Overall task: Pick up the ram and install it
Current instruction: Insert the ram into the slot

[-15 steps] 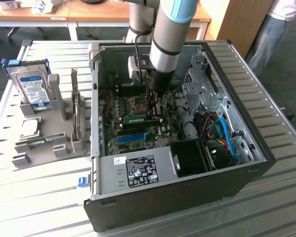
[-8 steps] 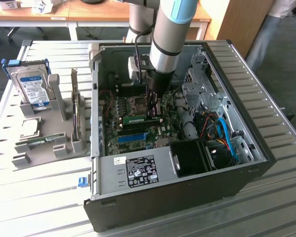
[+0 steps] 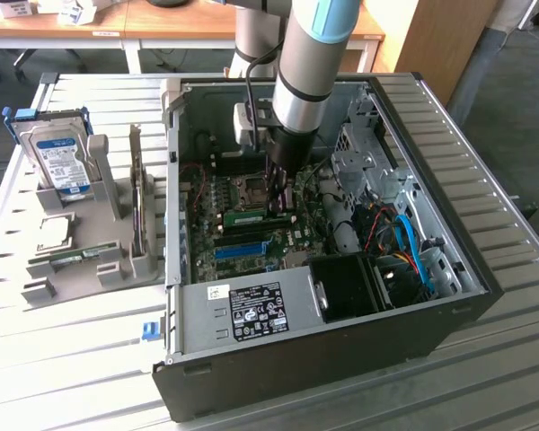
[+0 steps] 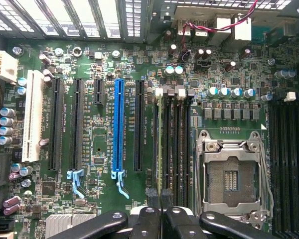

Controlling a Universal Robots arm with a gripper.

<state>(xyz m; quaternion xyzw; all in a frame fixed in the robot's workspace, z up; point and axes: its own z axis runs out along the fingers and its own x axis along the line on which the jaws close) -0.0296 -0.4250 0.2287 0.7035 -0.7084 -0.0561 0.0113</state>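
We see the tool [image 4: 161, 200] clenched on the top edge of the ram [image 4: 164, 149], which stands edge-up in a memory slot just beside the open processor socket [image 4: 231, 174]. In the exterior view the tool [image 3: 279, 202] sits low over the motherboard [image 3: 208, 206], with the ram [image 3: 250, 216] under it. We judge the main risk to be a skewed seat. If the stick is tilted or its notch is off, downward force could bend the thin board or leave one end high with the white latch [image 4: 159, 91] unclosed. A sideways slip could scrape the socket's bare contacts. The arm [image 3: 310, 54] reaches steeply down into the open case [image 3: 341, 359], wrist near vertical.
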